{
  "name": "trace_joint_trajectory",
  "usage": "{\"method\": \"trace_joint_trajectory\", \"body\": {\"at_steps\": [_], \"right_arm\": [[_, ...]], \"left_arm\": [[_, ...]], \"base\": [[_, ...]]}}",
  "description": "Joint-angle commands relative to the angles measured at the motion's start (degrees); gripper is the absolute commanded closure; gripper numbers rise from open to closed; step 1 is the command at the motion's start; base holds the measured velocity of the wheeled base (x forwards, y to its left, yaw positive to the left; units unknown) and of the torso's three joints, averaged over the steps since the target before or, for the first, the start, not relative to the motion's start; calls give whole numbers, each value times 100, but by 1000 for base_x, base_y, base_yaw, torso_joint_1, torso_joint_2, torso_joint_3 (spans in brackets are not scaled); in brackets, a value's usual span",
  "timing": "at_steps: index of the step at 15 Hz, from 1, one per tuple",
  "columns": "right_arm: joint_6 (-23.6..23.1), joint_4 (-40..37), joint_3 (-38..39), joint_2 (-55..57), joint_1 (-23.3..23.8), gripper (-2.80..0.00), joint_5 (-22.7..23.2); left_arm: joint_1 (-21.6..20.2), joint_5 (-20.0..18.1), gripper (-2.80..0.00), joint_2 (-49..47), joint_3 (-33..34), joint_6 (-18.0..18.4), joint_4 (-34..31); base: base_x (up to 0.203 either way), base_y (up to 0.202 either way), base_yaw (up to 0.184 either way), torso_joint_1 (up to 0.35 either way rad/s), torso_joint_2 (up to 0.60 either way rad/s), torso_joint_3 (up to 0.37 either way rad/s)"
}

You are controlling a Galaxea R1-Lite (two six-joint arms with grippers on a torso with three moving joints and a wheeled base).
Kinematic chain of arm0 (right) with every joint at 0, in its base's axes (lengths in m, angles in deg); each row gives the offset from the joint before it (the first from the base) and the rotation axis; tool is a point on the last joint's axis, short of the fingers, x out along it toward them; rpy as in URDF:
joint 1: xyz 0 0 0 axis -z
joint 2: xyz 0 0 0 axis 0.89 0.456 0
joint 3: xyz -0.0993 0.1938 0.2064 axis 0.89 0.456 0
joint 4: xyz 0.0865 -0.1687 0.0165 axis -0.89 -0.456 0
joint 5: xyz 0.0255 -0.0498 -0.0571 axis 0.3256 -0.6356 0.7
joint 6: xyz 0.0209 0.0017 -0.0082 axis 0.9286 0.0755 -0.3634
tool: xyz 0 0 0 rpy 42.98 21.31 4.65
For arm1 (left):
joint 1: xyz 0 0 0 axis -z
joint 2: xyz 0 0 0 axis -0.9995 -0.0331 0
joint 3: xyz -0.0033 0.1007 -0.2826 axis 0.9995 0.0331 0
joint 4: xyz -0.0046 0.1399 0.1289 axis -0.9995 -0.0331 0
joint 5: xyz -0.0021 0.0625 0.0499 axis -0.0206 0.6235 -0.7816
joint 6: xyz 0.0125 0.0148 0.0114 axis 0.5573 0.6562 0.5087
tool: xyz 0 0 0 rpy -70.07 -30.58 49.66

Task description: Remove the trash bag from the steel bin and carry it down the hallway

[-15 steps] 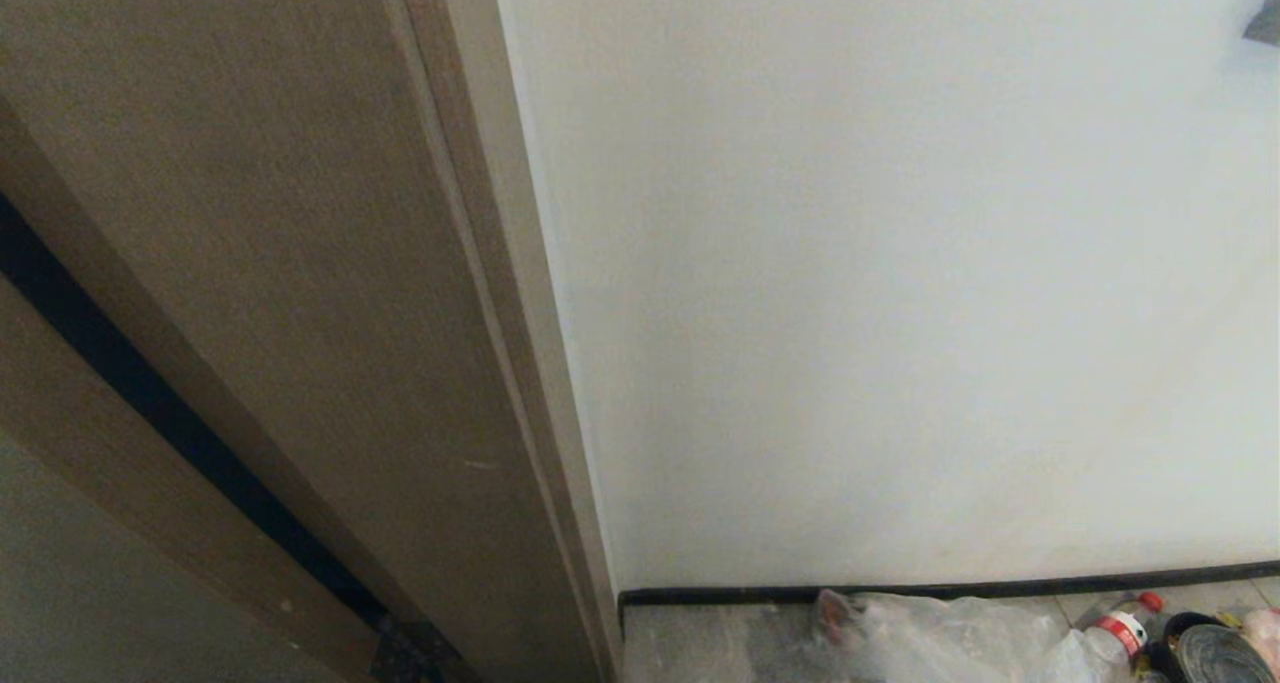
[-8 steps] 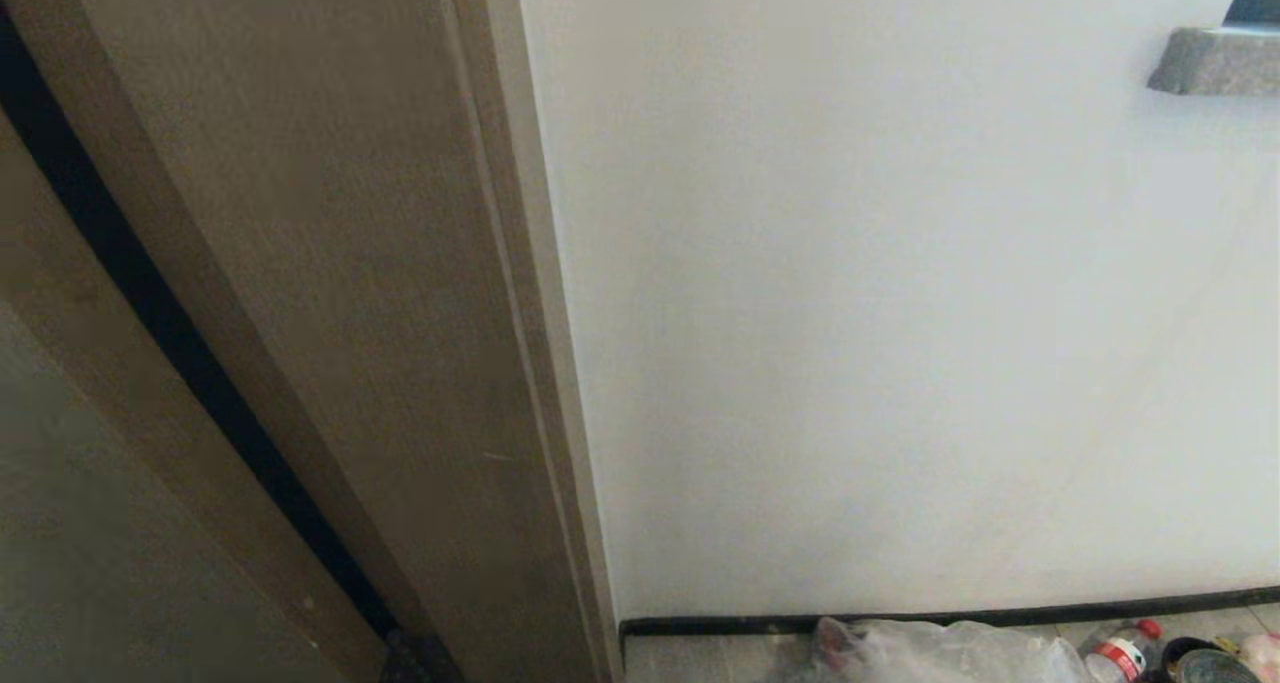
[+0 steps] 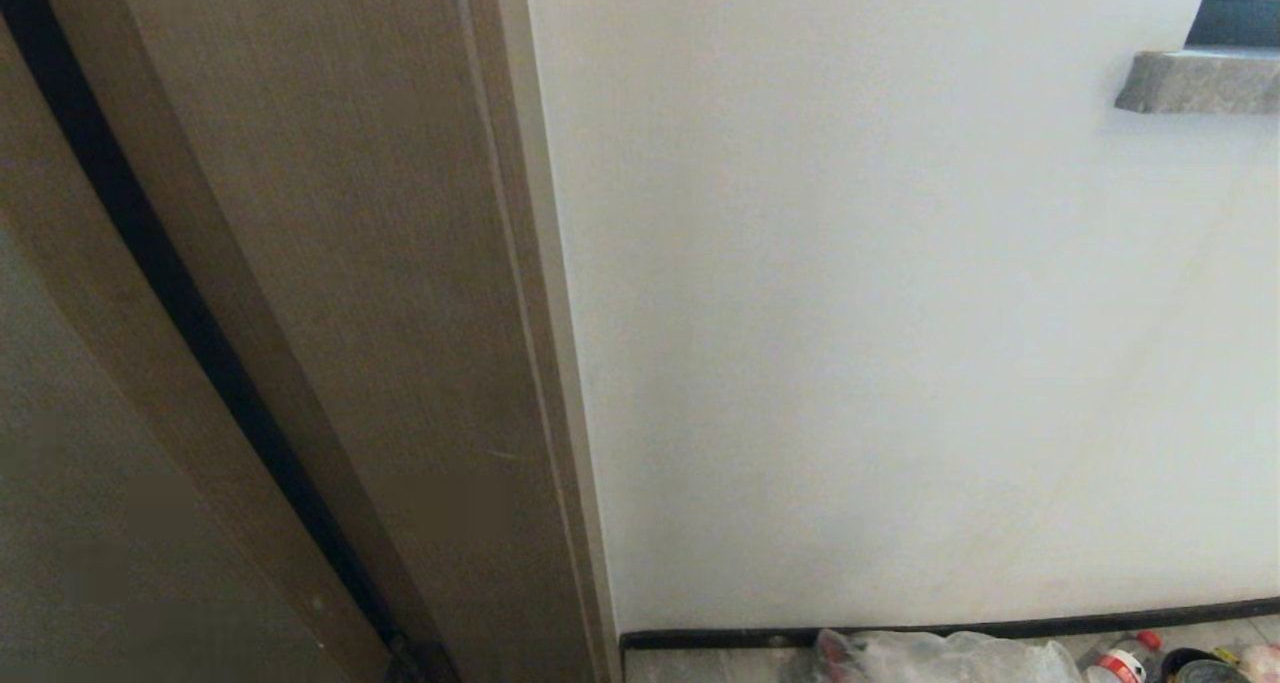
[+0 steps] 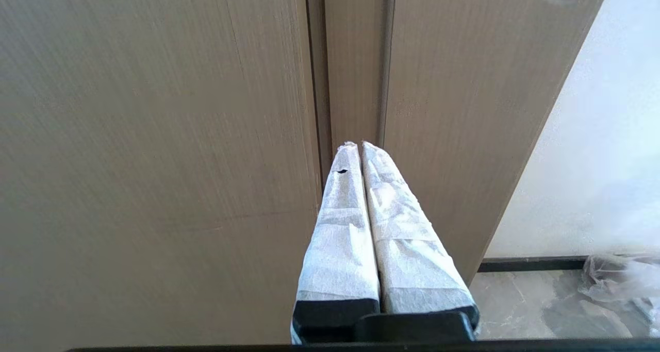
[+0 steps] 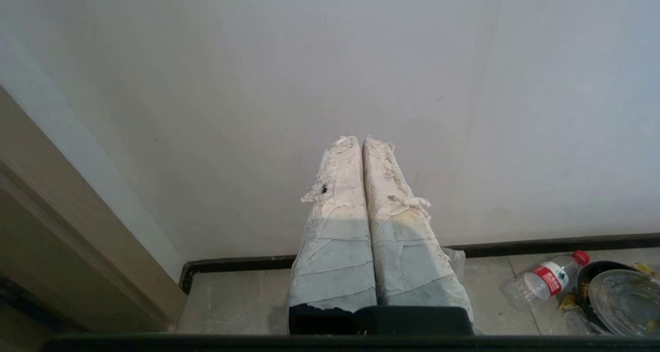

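**Both arms idle, bag on the floor by the wall**

Your left end effector (image 4: 361,148) and right end effector (image 5: 361,143) are both pressed shut and carry nothing. The trash bag (image 3: 930,655) lies crumpled on the grey tiled floor (image 5: 232,300) against the white wall (image 3: 850,313), just beside a plastic bottle (image 5: 544,282) and a black-rimmed dish (image 5: 619,300); no steel bin is visible. You face a wooden door frame (image 3: 400,313) at close range. Drive forward carelessly and you may strike it, or roll over the litter. Reaching down, thin plastic could tear or snag the bottle.
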Motion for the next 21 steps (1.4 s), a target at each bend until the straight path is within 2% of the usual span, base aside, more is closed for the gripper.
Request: {"method": "trace_joint_trajectory", "body": {"at_steps": [1, 21], "right_arm": [[12, 4, 9, -1, 1, 0, -4], [12, 4, 9, -1, 2, 0, 4]], "left_arm": [[0, -5, 0, 1, 0, -4, 1], [0, 3, 0, 0, 0, 22, 9]], "base": [[0, 0, 0, 0, 0, 0], [0, 0, 0, 0, 0, 0]]}}
